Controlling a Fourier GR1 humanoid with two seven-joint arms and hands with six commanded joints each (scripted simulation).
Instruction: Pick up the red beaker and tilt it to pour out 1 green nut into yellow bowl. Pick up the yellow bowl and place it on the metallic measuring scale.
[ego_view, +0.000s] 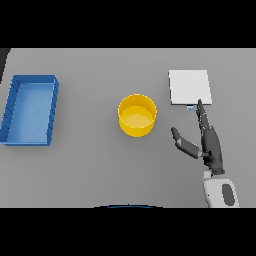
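Near the middle of the grey tabletop (90, 165) stands the yellow bowl (137, 116), upright, with nothing visible inside it. To its right and a little farther back lies the scale (189, 87), a flat pale square plate with a small display at its near edge. The right hand (209, 145) reaches in from the lower right, its fingers (202, 116) straight and stretched toward the scale's near edge, the tips just at that edge; the thumb (183, 142) is spread out to the left, toward the bowl but apart from it. The hand holds nothing. At the far left sits a blue tray (11, 111), a long rectangular box, well apart from the bowl. No red beaker shows anywhere, and the left hand is out of view.
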